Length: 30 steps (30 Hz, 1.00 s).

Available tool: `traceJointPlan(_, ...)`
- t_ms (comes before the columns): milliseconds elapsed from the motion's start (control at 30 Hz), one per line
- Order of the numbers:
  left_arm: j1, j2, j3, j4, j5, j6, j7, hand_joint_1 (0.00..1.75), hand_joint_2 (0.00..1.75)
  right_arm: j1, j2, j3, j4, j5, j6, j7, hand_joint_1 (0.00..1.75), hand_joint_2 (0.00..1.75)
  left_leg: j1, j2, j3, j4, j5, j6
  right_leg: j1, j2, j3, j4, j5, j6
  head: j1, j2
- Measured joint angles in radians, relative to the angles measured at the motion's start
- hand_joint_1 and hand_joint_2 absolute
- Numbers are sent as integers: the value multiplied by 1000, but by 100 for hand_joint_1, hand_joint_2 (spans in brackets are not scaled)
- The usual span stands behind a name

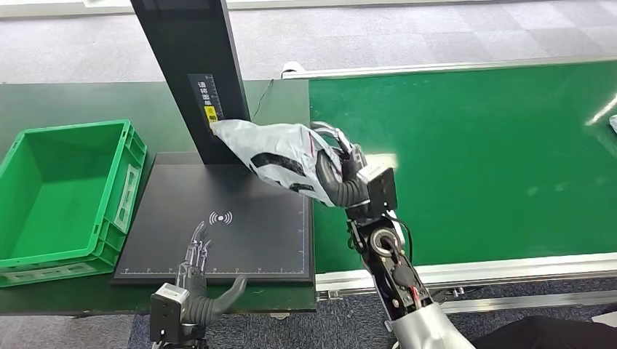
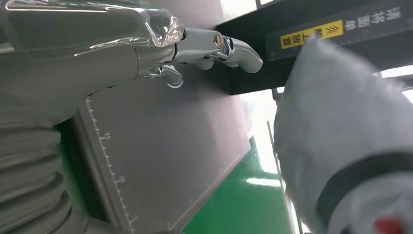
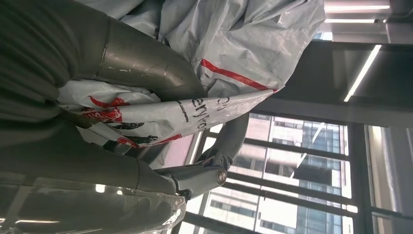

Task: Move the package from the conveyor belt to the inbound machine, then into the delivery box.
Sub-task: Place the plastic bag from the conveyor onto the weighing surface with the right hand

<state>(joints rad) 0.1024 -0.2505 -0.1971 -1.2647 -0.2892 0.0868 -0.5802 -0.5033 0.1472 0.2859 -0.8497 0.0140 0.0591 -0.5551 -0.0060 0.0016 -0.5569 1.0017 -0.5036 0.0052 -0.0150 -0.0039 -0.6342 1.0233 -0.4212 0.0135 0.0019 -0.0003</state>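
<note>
**Grey mailer held over the scanner plate**

My right hand is clamped around the crumpled grey plastic mailer bag with black and red printing. From the head view the bag stretches away from my palm toward ten o'clock, its far tip reaching the yellow label on the tall black upright column of the inbound machine. The bag hangs in the air above the far right part of the flat black scanning plate with white ruler marks along its edges; I cannot tell whether its tip touches the column. In my right wrist view the thick grey thumb presses across the wrinkled plastic and darker fingers wrap the opposite side, so the bag is pinned between them.

My left hand holds nothing, its fingers spread and straight. It sits over the near edge of the plate, at about seven o'clock from the bag and well apart from it. My left wrist view shows the fingertips stretched above the plate, with the grey bag filling the space beyond them.

The open green plastic crate with ribbed walls stands at nine o'clock from the plate, just beside it. The broad green conveyor belt with a silver metal frame lies at three o'clock, under my right forearm.
</note>
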Motion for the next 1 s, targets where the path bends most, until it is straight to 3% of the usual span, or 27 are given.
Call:
traceJointPlan(233, 5, 1, -17, -22, -7, 12, 31, 0, 175, -173, 59, 29, 198, 10, -124, 79, 175, 175, 1, 0, 0, 0, 1, -1, 1, 0, -1, 0, 0, 0, 0, 0)
traceJointPlan(600, 2, 2, -18, -35, -14, 4, 46, 0, 175, -244, 78, 25, 396, 54, -49, 233, 174, 175, 1, -1, -1, 0, 0, -1, 1, 0, -1, 0, 0, 0, 0, 0)
traceJointPlan(733, 2, 2, -18, -37, -15, 0, 52, 0, 175, -242, 95, 34, 439, 95, -6, 310, 5, 175, 1, 0, -1, 0, 0, -1, 1, 0, -2, 0, 0, 0, 0, 0)
traceJointPlan(867, 1, 2, -19, -41, -16, -5, 61, 0, 175, -234, 106, 50, 467, 111, 63, 364, 0, 175, 1, 0, -1, 0, 1, -1, 1, 0, -2, 0, 0, 0, 0, 0)
traceJointPlan(1000, 1, 2, -18, -41, -16, -6, 64, 0, 175, -230, 110, 54, 481, 102, 116, 356, 0, 175, 1, 0, -1, 0, 1, -1, 1, 0, -2, 0, 0, 0, 0, 0)
